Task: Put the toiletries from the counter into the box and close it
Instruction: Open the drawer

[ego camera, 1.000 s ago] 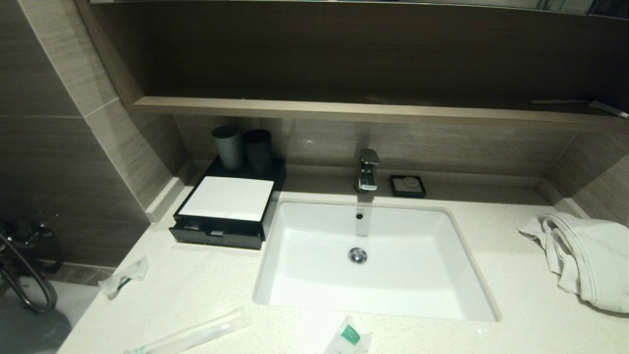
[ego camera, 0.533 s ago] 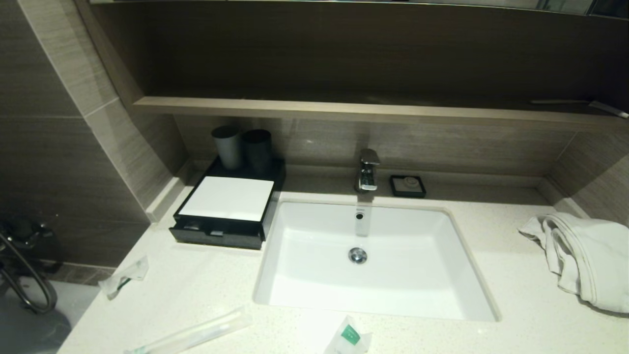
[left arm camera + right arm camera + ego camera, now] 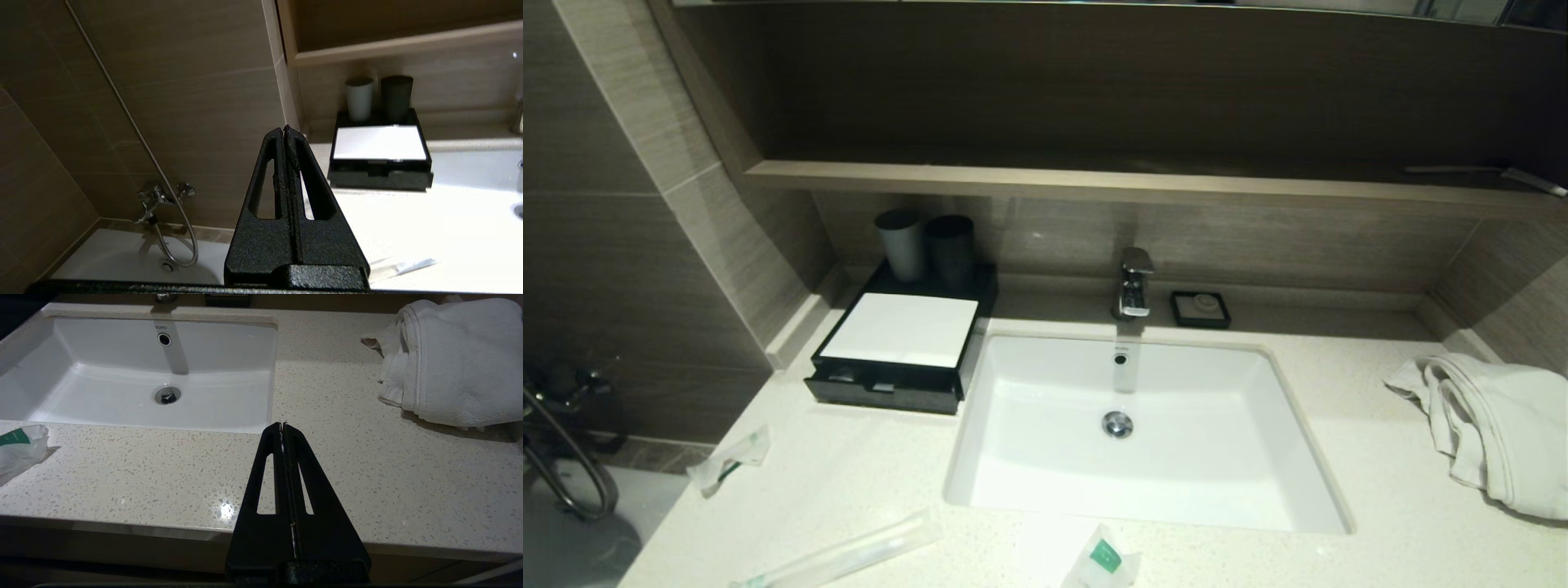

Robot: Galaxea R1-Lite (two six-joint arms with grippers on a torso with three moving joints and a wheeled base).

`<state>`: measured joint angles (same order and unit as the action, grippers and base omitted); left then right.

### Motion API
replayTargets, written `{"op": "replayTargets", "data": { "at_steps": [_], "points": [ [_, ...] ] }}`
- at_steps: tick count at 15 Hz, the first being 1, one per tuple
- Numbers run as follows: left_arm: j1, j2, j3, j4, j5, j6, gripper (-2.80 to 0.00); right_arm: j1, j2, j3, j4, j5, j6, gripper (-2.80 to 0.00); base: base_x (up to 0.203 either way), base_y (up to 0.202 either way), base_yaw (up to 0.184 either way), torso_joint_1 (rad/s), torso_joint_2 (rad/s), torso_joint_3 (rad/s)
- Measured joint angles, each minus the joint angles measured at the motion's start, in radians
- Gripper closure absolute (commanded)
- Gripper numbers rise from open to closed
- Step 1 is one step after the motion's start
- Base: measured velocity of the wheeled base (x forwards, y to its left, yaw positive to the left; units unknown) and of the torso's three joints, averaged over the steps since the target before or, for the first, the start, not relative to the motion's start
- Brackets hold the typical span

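The black box (image 3: 882,390) with a white top panel stands at the counter's back left, its drawer front pulled slightly out; it also shows in the left wrist view (image 3: 380,177). Three packets lie on the counter (image 3: 866,474): a short sachet (image 3: 729,462) at the left edge, a long toothbrush pack (image 3: 845,555) at the front left, and a green-marked sachet (image 3: 1104,557) before the sink, which also shows in the right wrist view (image 3: 18,447). My left gripper (image 3: 285,130) is shut and empty, off the counter's left end. My right gripper (image 3: 282,425) is shut and empty over the counter's front edge. Neither shows in the head view.
A white sink (image 3: 1131,433) with a chrome tap (image 3: 1134,283) fills the counter's middle. A light grey cup and a dark grey cup stand on the box's rear. A black soap dish (image 3: 1201,309) sits beside the tap. A white towel (image 3: 1490,429) lies at the right. A wooden shelf (image 3: 1094,184) overhangs.
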<state>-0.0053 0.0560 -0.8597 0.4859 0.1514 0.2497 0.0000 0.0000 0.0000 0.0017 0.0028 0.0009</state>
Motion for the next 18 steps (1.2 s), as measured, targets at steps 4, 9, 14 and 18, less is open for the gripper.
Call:
{"op": "replayTargets", "data": {
  "at_steps": [4, 9, 14, 18],
  "points": [
    [-0.003, 0.251, -0.209, -0.018, 0.000, -0.105, 0.00, 0.000, 0.000, 0.000, 0.000, 0.000, -0.001, 0.00, 0.000, 0.000, 0.000, 0.000, 0.00, 0.000],
    [-0.004, 0.577, -0.294, -0.024, -0.006, -0.158, 0.00, 0.000, 0.000, 0.000, 0.000, 0.000, -0.001, 0.00, 0.000, 0.000, 0.000, 0.000, 0.00, 0.000],
    [-0.006, 0.748, -0.196, -0.086, -0.007, -0.210, 0.00, 0.000, 0.000, 0.000, 0.000, 0.000, -0.001, 0.00, 0.000, 0.000, 0.000, 0.000, 0.00, 0.000],
    [-0.006, 0.822, -0.060, -0.187, -0.007, -0.215, 0.00, 0.000, 0.000, 0.000, 0.000, 0.000, -0.001, 0.00, 0.000, 0.000, 0.000, 0.000, 0.00, 0.000]
  ]
}}
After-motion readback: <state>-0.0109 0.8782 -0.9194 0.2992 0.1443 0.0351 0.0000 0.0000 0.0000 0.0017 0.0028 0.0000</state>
